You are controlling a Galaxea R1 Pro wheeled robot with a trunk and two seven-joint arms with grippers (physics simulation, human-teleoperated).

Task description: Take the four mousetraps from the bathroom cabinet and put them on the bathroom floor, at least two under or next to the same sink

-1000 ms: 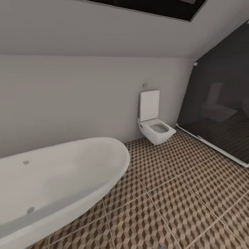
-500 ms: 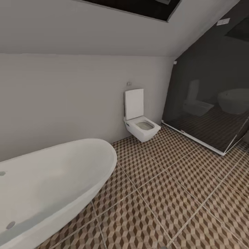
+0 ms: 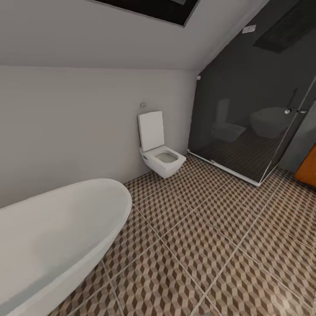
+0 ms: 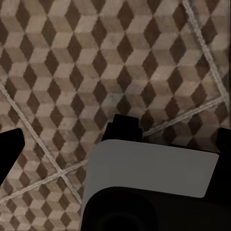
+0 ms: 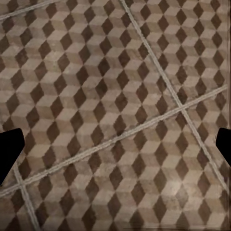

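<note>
The mousetraps and the sink are out of view. The bathroom floor [image 3: 206, 237], tiled in a brown and beige cube pattern, spreads across the head view. In the left wrist view my left gripper [image 4: 115, 144] hangs open above the floor [image 4: 96, 62], its dark fingertips [image 4: 9, 149] at the picture's two sides, nothing between them. A grey and black part of my own body [image 4: 149, 178] lies below it. My right gripper [image 5: 115, 147] is open too, over bare floor tiles [image 5: 115, 96], and its fingertips [image 5: 9, 149] hold nothing.
A white oval bathtub [image 3: 48, 237] fills the near left. A wall-hung toilet [image 3: 160, 153] with its lid up stands against the far wall. To its right is a dark glass shower enclosure [image 3: 245, 127]. An orange panel [image 3: 308, 166] shows at the right edge.
The camera has turned to the right: bathtub and toilet slide left in the picture, more of the shower glass comes in, and the orange panel appears at the right edge.
</note>
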